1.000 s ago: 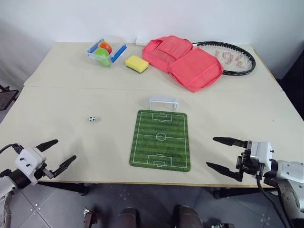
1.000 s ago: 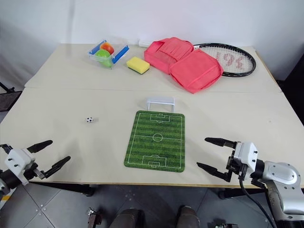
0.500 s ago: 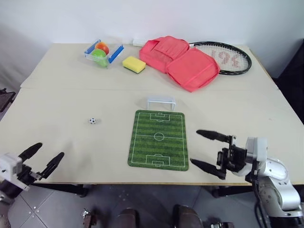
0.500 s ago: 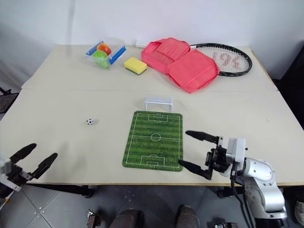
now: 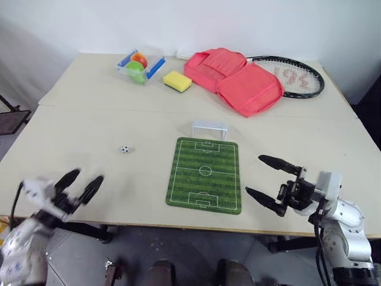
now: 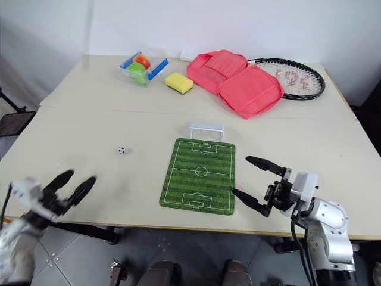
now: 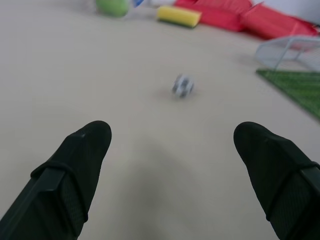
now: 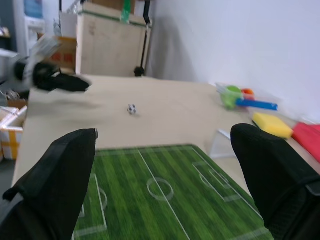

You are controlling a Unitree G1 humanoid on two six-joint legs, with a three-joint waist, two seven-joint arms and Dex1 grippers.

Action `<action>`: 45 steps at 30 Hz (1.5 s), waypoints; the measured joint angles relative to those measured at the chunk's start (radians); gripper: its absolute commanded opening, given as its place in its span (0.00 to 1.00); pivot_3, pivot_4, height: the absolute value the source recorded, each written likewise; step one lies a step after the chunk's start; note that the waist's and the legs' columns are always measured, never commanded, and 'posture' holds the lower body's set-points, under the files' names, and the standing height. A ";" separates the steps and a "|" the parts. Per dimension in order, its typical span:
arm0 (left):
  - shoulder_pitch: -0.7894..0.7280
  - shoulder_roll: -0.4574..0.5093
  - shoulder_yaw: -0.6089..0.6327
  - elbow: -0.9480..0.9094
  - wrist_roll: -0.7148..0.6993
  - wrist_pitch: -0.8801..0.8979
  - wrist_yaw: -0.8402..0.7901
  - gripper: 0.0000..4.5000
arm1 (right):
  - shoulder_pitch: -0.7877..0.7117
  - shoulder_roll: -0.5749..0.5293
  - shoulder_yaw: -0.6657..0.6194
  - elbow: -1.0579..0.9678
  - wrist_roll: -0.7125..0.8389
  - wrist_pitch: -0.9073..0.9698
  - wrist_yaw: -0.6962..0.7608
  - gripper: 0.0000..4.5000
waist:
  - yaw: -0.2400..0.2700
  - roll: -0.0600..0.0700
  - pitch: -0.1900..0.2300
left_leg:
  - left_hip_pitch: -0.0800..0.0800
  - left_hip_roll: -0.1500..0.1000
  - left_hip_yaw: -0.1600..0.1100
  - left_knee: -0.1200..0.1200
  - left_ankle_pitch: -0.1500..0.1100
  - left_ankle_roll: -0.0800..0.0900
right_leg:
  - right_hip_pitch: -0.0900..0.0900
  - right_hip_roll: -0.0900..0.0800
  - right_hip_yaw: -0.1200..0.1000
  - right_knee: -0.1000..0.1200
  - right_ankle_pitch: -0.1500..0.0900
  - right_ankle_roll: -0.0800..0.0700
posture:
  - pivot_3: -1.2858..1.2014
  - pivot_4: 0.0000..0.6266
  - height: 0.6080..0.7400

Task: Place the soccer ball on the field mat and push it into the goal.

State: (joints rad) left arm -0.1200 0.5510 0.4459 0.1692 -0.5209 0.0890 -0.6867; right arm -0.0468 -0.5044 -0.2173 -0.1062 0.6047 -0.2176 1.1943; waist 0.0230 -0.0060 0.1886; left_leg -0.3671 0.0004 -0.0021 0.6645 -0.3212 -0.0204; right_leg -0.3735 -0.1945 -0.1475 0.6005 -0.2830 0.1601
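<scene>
Nearest, the left gripper (image 5: 77, 186) hangs over the table's (image 5: 89, 125) front edge with fingers spread and empty; the right gripper (image 5: 269, 183) sits beside the field mat's (image 5: 205, 182) right edge, fingers also spread wide. The soccer ball (image 5: 125, 149) lies on bare table left of the mat. The goal (image 5: 209, 129) stands at the mat's far end. Beyond lie a yellow sponge (image 5: 177, 81), a pink bag (image 5: 235, 79) and a racket (image 5: 294, 76).

Beige table (image 5: 89, 125), white wall (image 5: 238, 24), grey floor (image 5: 190, 256).
</scene>
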 measured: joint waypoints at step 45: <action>-0.407 -0.063 -0.702 -0.002 0.279 -0.109 -0.612 0.19 | 0.330 -0.201 -0.252 0.116 0.066 -0.059 0.234 1.00 | -0.001 0.000 0.000 | 0.002 0.003 0.012 0.000 -0.002 0.002 | -0.001 0.004 0.011 -0.007 0.003 0.003 | 0.52 0.24 1.00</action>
State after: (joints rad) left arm -0.5275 0.4885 -0.2565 0.1675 -0.2416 -0.0196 -1.2991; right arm 0.2833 -0.7057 -0.4690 0.0099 0.6709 -0.2762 1.4286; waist 0.0222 -0.0061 0.1888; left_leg -0.3656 0.0031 0.0101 0.6646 -0.3228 -0.0179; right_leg -0.3746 -0.1906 -0.1365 0.5932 -0.2805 0.1635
